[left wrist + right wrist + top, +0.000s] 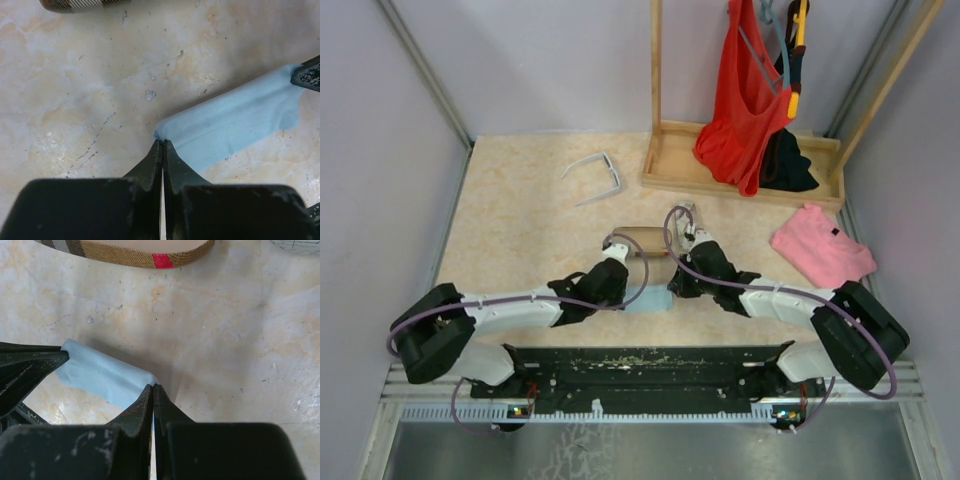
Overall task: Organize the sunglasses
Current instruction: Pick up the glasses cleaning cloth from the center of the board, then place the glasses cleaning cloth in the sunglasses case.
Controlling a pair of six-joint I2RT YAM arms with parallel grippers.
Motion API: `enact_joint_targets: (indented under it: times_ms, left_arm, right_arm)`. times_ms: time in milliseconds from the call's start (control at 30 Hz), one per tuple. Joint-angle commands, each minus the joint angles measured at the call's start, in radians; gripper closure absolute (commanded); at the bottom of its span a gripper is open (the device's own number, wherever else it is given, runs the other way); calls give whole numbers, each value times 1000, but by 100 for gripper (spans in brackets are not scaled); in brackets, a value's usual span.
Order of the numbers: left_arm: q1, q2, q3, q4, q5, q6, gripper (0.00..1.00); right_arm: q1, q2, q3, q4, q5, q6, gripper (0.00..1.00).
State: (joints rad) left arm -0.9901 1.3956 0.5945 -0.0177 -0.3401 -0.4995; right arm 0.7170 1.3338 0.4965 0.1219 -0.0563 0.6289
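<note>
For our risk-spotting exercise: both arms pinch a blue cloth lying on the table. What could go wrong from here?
The left end effector and right end effector each hold only a corner of the cloth, so it may slip when lifted. Pulling apart could overstretch it. The case lies close by; a swinging arm might knock it.

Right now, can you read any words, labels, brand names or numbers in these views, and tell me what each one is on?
No text is readable in any view.
On the pink folded garment: a small dark mark, too small to read.
On the brown-striped oblong case: a red patch, no letters.
On the light blue folded cloth: nothing printed.
On the white-framed sunglasses: nothing legible.
</note>
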Motion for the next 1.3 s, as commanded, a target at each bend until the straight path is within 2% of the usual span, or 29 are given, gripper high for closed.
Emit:
enact_joint_targets:
  times_ms: [0,433,700,933,1267]
  left_arm:
    - [11,-47,12,-5,-38,9,99]
    - [69,-105,19,96,-48,101,99]
    - [104,-96,72,144,-16,172,99]
    - [153,-40,138,179,11,229,99]
    - [232,86,205,265,58,279,99]
  right_arm:
    - [-11,-39,12,44,18,-29,100]
    - [-12,-24,72,94,39,-40,100]
    - [-12,10,191,63,116,-85,100]
    - [-39,85,300,25,147,-117,100]
    - [-101,194,372,62,104,-132,100]
